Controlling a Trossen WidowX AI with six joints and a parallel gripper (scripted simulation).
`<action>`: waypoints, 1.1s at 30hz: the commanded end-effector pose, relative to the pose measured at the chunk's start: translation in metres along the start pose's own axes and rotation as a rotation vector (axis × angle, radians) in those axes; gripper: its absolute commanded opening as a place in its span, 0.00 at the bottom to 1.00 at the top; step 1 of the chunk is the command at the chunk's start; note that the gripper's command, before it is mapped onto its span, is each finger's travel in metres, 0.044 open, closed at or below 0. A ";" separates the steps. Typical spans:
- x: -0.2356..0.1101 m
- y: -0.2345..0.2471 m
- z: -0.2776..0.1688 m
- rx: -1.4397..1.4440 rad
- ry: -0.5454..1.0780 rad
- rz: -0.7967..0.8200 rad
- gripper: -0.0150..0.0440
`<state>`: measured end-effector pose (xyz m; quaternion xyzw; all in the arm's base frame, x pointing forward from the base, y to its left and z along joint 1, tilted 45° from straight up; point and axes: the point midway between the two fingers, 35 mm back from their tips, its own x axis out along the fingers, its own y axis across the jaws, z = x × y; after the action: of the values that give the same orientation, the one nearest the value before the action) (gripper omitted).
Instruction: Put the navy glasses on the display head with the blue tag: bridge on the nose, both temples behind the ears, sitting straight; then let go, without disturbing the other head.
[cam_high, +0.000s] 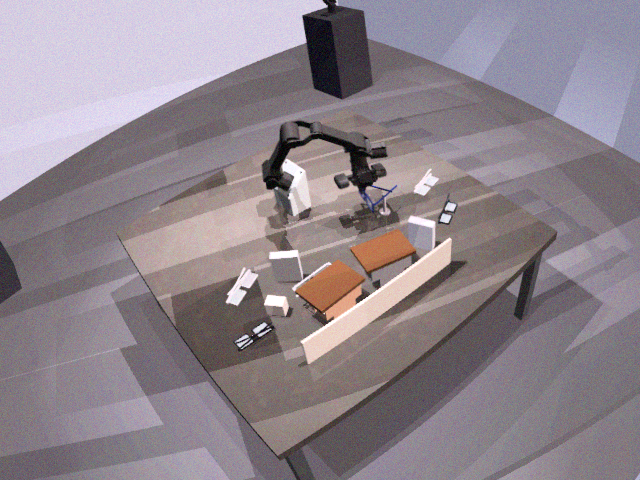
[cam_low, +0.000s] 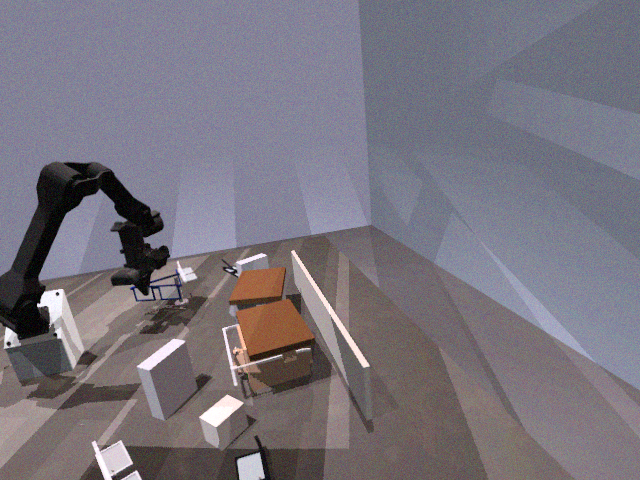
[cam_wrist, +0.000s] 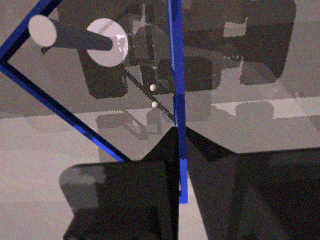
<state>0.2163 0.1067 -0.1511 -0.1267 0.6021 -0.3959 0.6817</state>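
My gripper (cam_high: 364, 192) (cam_low: 143, 287) (cam_wrist: 178, 132) is shut on the navy glasses (cam_high: 381, 192) (cam_low: 161, 288) (cam_wrist: 175, 60), gripping one thin frame bar. It holds them low over the table, just above a small white peg stand (cam_high: 384, 209) (cam_wrist: 104, 43). Two display heads with brown tops (cam_high: 330, 284) (cam_high: 383, 249) (cam_low: 273, 328) (cam_low: 258, 285) stand side by side nearer the table's middle, apart from the gripper. The nearer head carries a white frame (cam_low: 227, 351). I cannot see either tag's colour.
A long cream panel (cam_high: 377, 302) (cam_low: 330, 325) stands behind the heads. White blocks (cam_high: 285, 265) (cam_high: 421, 231) (cam_high: 276, 304) stand around them. Other white glasses (cam_high: 240, 286) (cam_high: 425, 182) and black glasses (cam_high: 253, 334) (cam_high: 447, 211) lie on the table. The arm's base (cam_high: 292, 188) is at the left.
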 end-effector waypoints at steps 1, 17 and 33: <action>0.000 -0.003 -0.003 0.001 0.005 -0.001 0.25; 0.000 -0.008 -0.014 0.001 0.005 -0.001 0.25; 0.000 -0.012 -0.027 0.000 0.006 -0.001 0.25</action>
<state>0.1919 0.1081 -0.1499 -0.1256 0.6025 -0.3951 0.6820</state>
